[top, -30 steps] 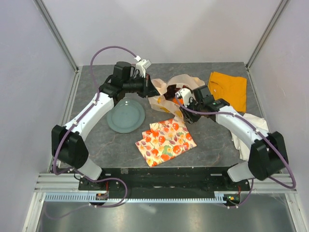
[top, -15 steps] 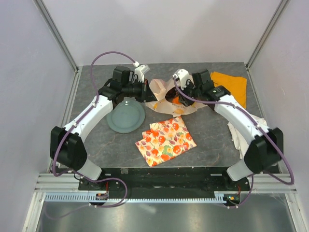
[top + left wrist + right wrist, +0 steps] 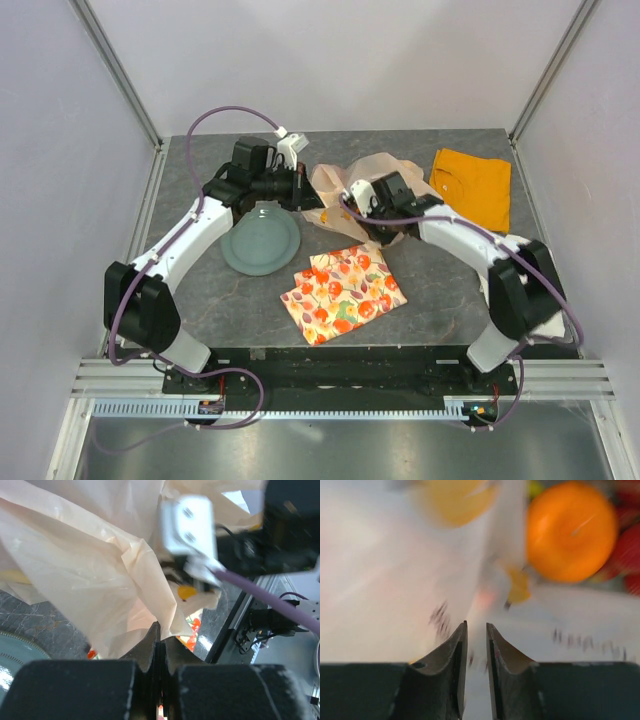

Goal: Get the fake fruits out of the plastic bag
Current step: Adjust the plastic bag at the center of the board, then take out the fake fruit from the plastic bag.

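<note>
- Since half a second earlier, your right gripper (image 3: 476, 630) dropped toward the lower left in the overhead frame, over the thin cream plastic bag (image 3: 330, 180). Your left gripper (image 3: 158, 635) stayed put.
- Left jaws were clenched on the bag's film. Right jaws stood nearly together but not shut, with nothing gripped.
- The bag, at upper centre, held a glossy orange fruit (image 3: 570, 530), with a yellow fruit (image 3: 455, 497) and red fruits (image 3: 625, 550) near it.

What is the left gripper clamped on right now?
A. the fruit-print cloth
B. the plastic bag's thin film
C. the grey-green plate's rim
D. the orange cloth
B: in the left wrist view the left gripper has its fingers shut together on a fold of the cream plastic bag.
</note>
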You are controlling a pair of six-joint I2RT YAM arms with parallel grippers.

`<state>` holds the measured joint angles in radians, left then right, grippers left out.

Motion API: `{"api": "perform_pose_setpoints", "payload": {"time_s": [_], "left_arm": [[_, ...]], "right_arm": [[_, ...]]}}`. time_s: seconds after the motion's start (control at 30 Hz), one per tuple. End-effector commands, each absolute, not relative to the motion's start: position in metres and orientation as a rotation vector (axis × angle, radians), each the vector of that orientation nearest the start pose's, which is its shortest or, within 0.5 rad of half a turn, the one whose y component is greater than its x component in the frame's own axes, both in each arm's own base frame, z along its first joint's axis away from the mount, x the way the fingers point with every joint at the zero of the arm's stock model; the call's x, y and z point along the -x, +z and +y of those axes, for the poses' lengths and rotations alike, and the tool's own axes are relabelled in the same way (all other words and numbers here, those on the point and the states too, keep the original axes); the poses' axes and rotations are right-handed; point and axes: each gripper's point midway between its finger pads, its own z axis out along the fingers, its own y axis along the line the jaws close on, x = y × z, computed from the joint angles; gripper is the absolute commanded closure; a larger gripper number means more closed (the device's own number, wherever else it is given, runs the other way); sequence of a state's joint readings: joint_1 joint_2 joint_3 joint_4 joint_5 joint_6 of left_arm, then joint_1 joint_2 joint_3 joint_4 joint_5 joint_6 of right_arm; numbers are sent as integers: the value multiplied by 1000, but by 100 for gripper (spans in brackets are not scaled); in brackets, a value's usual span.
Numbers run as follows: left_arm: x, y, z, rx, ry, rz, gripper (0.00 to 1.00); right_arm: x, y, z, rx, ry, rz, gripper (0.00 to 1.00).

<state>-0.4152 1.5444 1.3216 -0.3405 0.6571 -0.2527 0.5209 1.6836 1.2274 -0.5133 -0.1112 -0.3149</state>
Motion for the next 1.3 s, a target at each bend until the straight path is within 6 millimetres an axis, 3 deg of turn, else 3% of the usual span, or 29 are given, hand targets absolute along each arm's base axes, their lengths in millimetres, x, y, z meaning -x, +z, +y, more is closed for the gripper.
{"api": "perform_pose_setpoints", "payload": {"time_s": [0.0,0.1,0.17,0.2,0.37,0.5,0.6,0.63,0.83,1.07,1.13,1.27], "left_arm": [[-346,256,-273,-610,-1054,2028,99],[-342,249,-275,-609,-1076,2053,98],[-333,236,-271,-597,-1088,2110,98],[-325,222,-268,-586,-1090,2155,98],[-306,211,-259,-579,-1085,2194,98],[-304,201,-256,-580,-1066,2214,98],[-307,196,-253,-589,-1036,2218,99],[-308,195,-253,-590,-1027,2219,98],[-308,196,-250,-603,-1009,2205,98],[-308,194,-249,-606,-1001,2209,98],[-309,194,-250,-607,-1002,2208,99],[-312,197,-250,-610,-1000,2199,98]], "right_arm": [[-276,86,189,1155,255,2355,69],[-272,71,175,1142,182,2399,65],[-283,74,170,1120,133,2381,63],[-293,86,173,1098,137,2349,63],[-347,133,182,965,154,2252,54],[-370,144,199,936,225,2230,43],[-388,141,206,892,218,2239,23],[-392,129,207,875,214,2273,18],[-419,110,213,858,171,2309,16],[-433,82,219,870,155,2350,13],[-436,69,220,875,150,2374,4],[-443,54,216,891,100,2395,2]]}}
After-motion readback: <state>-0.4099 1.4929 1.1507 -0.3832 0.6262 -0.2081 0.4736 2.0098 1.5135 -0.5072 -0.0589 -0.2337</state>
